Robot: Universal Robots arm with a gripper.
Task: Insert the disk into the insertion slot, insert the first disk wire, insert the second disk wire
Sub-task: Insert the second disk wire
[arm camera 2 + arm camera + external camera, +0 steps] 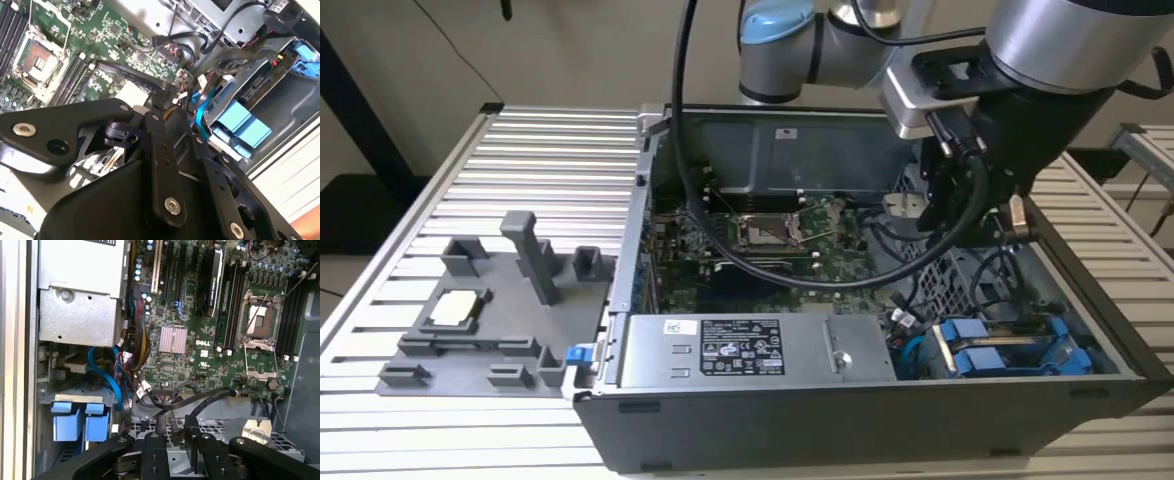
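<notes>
The disk sits in the insertion slot (1067, 372) at the case's front corner on the exterior view's right. Its blue carrier (983, 356) (80, 421) (243, 125) lies beside a look-alike blue carrier. A thin blue wire (106, 375) (200, 111) curves from the motherboard down to the drive bay. Beside it hangs a bundle of red, yellow and black wires (138, 327). My gripper (961, 222) (175, 426) hangs inside the case above the perforated cage wall (212, 430), some way behind the carriers. Its fingers stand apart with nothing between them. A white connector (257, 430) (903, 205) lies close by.
The open computer case (854, 430) stands on a slatted metal table (534, 140). A silver labelled power-supply box (747, 350) fills the case's front. The motherboard (774, 235) with its bare processor socket lies behind. A thick black arm cable (720, 250) loops over it. A grey fixture (494, 320) sits outside.
</notes>
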